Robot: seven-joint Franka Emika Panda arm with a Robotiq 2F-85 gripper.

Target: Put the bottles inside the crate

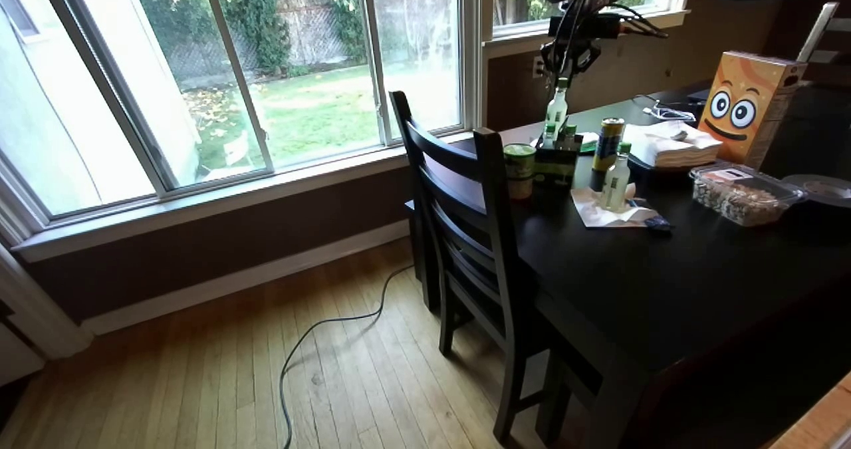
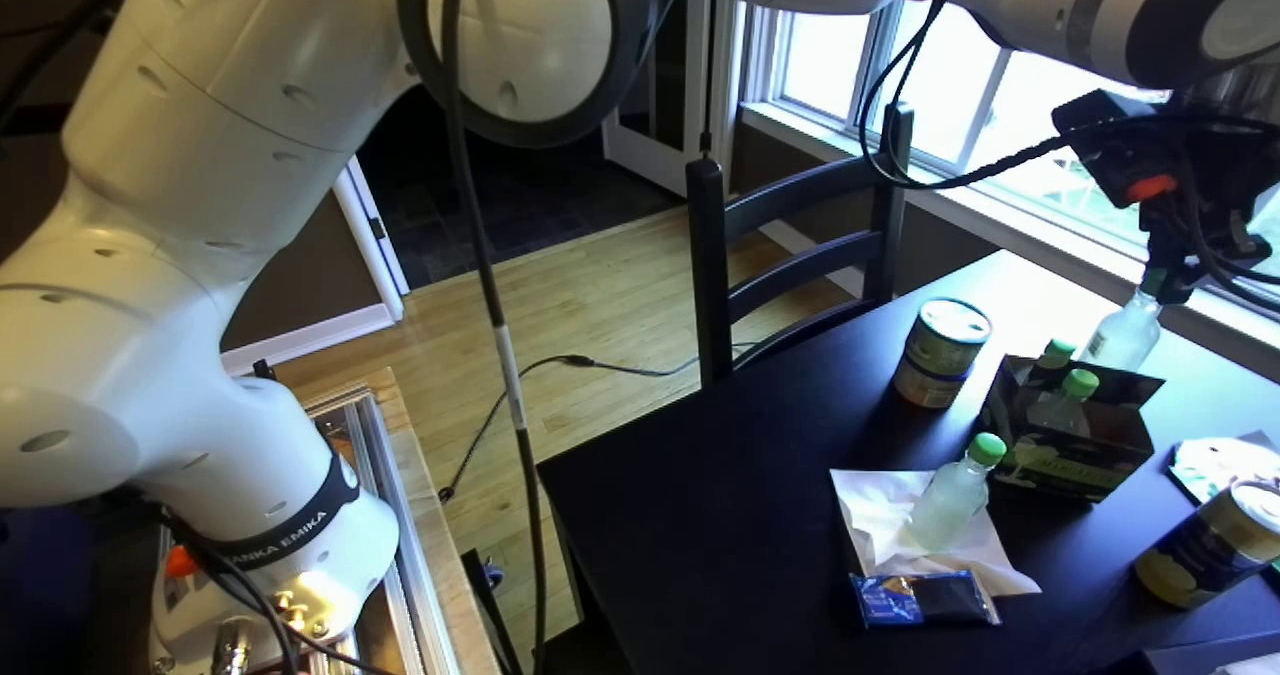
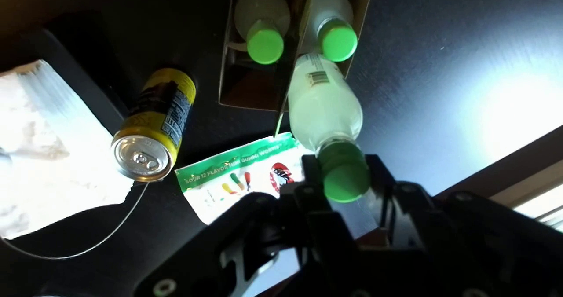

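Bottle (image 3: 324, 101) is held by its green cap (image 3: 345, 182), the claw (image 3: 344, 168) closed against both sides.

I held a pale, green-capped bottle (image 3: 330, 116) by its cap, roughly upright, at the edge of the open-topped dark cardboard carrier (image 2: 1072, 460); whether its base was inside a compartment I could not tell. A second bottle (image 3: 263, 24) and a third bottle (image 3: 334, 27) stood inside, either side of the divider. A fourth bottle (image 2: 950, 500) stood upright outside, nearby.
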